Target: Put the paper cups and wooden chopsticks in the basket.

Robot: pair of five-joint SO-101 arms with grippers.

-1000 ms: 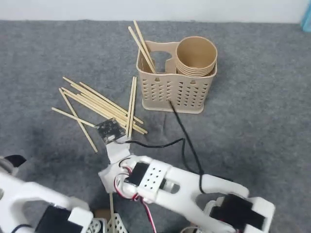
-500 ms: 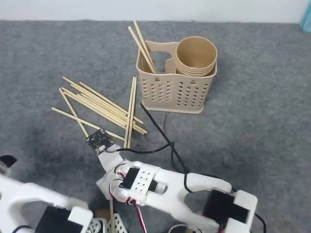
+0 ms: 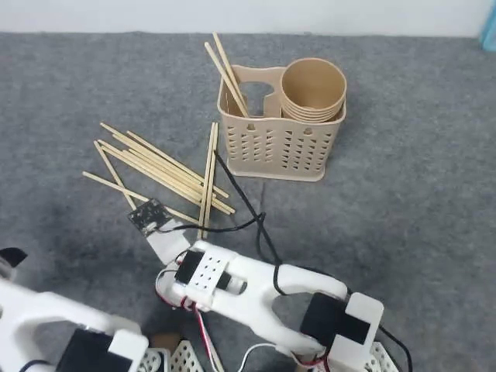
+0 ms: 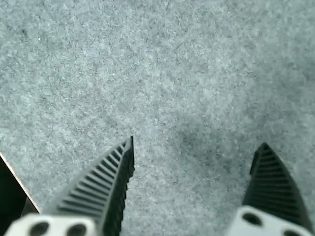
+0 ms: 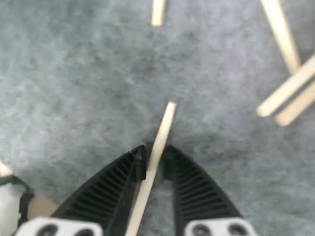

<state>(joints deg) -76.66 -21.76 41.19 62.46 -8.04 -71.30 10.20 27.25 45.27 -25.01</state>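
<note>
A beige perforated basket (image 3: 275,147) stands at the back of the grey carpet. It holds a stack of paper cups (image 3: 313,89) and two wooden chopsticks (image 3: 226,70) leaning out of its left compartment. Several loose chopsticks (image 3: 163,167) lie fanned out to the left of the basket. My right arm (image 3: 232,283) stretches across to the near edge of that pile. My right gripper (image 5: 153,150) is shut on a single chopstick (image 5: 162,130) that pokes out ahead of its tips, low over the carpet. My left gripper (image 4: 197,147) hangs open over bare carpet with nothing between its fingers (image 4: 110,172).
My left arm (image 3: 46,318) sits at the near left corner. A black cable (image 3: 248,209) runs from the right arm's wrist past the basket's front. More chopstick ends (image 5: 285,93) lie just beyond the held one. Open carpet spreads right of the basket.
The right arm's wrist has swung to the left along the near edge of the chopstick pile. The basket, cups and loose chopsticks have stayed in place.
</note>
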